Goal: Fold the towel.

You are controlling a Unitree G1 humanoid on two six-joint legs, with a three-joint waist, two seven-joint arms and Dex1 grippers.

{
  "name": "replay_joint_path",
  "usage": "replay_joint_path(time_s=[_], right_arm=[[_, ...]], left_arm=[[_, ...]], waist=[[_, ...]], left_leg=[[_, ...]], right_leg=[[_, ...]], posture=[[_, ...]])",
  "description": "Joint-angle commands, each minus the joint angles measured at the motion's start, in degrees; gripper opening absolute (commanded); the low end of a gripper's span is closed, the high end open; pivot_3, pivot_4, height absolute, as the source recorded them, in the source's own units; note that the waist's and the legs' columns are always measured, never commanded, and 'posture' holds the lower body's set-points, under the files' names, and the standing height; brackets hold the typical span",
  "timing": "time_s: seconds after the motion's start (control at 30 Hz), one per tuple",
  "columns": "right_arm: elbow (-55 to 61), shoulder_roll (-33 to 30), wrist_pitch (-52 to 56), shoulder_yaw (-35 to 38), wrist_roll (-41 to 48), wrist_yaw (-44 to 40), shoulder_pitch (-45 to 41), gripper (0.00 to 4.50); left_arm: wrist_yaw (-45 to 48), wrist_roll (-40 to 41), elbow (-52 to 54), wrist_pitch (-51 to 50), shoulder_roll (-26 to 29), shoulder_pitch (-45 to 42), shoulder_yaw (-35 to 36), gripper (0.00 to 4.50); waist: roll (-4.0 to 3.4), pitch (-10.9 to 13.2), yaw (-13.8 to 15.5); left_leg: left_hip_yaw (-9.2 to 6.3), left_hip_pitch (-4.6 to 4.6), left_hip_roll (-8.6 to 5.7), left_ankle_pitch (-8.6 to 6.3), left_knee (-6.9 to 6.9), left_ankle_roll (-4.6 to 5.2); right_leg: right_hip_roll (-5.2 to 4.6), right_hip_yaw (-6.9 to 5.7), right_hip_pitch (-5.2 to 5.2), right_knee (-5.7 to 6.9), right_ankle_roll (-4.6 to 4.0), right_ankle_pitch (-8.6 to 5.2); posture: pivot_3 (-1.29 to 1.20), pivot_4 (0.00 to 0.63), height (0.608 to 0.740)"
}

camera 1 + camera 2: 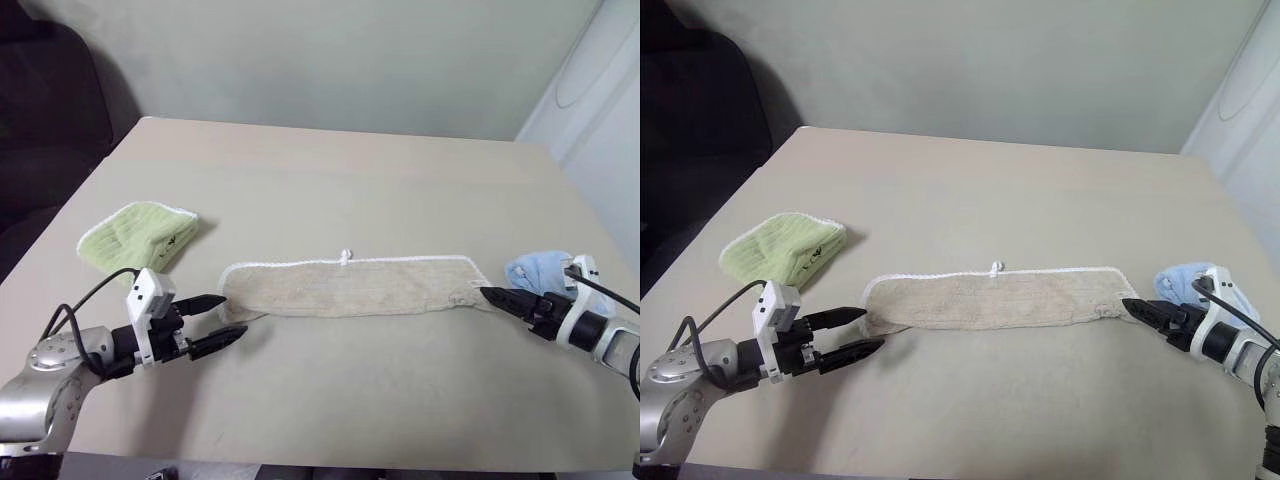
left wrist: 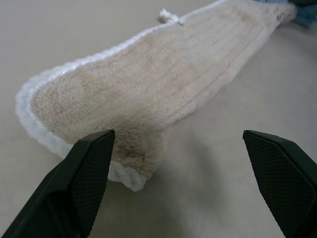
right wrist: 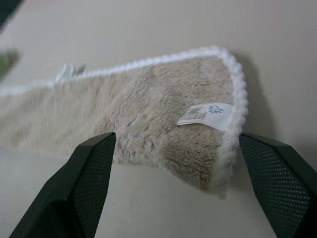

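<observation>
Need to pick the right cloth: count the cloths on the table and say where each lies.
3. The beige towel lies stretched across the table's middle; the lime-green cloth sits toward the robot's left; the light-blue cloth is bunched at the towel's right end, partly behind the right gripper.

Head stereo pair looking down, wrist cameras close at opposite towel point(image 1: 350, 287) ends
</observation>
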State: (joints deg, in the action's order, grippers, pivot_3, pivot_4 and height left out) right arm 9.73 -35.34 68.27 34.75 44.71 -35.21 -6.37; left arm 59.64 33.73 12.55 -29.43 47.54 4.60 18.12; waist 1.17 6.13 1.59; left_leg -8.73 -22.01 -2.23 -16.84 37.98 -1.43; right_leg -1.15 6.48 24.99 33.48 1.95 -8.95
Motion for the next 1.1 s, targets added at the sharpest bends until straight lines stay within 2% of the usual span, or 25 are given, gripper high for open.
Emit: replay_joint_path(time_s=[0.03,0.27,0.53,0.67,0.87,1.1], right_arm=[[3.8,2.0,4.6,7.0,5.1,5.4,0.9,4.36],[5.7,6.7,13.0,16.4,13.8,14.3,1.3,4.36],[9.4,14.0,19.7,20.4,25.5,26.5,1.6,4.36],[9.6,17.6,18.5,18.7,32.4,35.2,2.5,4.36],[5.8,21.4,9.4,12.6,42.1,52.5,1.1,4.36],[-0.6,19.5,-0.9,5.2,45.8,60.2,-1.6,4.36]], left_arm=[[-0.9,-1.3,2.6,2.2,-0.3,-0.2,-0.6,4.5],[-1.1,-4.3,2.1,4.5,-1.0,-1.7,-5.0,4.5],[0.0,-8.8,-1.6,9.6,-0.8,-4.6,-8.5,4.5],[0.8,-9.8,-3.0,11.0,-0.9,-5.8,-9.4,4.5],[0.6,-9.5,-2.5,11.1,-1.5,-6.3,-10.3,4.5],[0.4,-9.0,-0.8,10.9,-2.1,-5.6,-10.6,4.5]], waist=[[-0.01,0.0,0.0],[0.01,0.0,0.0],[0.0,-0.1,-0.2],[-0.05,-0.2,-0.1],[-0.11,-0.2,-0.2],[-0.02,-0.4,-0.2]], left_leg=[[0.0,0.0,-0.01,-0.01,0.0,0.02],[0.02,-0.03,0.0,-0.13,-0.01,0.0],[0.02,0.02,0.0,-0.3,0.0,-0.05],[0.01,0.0,-0.01,-0.35,-0.01,-0.06],[0.01,-0.03,-0.01,-0.43,0.0,-0.09],[0.0,-0.03,0.01,-0.54,-0.01,-0.15]], right_leg=[[0.0,0.0,0.0,0.01,-0.03,-0.01],[-0.01,0.01,0.12,0.02,-0.01,-0.21],[0.02,0.0,0.22,0.25,-0.02,-0.2],[0.01,0.01,0.27,0.3,-0.03,-0.21],[0.01,0.04,0.41,0.41,0.06,-0.28],[0.01,0.03,0.44,0.45,0.0,-0.23]], posture=[[0.0,0.15,0.74],[0.0,0.15,0.74],[0.0,0.15,0.74],[0.0,0.15,0.74],[0.0,0.15,0.74],[0.0,0.15,0.74]])
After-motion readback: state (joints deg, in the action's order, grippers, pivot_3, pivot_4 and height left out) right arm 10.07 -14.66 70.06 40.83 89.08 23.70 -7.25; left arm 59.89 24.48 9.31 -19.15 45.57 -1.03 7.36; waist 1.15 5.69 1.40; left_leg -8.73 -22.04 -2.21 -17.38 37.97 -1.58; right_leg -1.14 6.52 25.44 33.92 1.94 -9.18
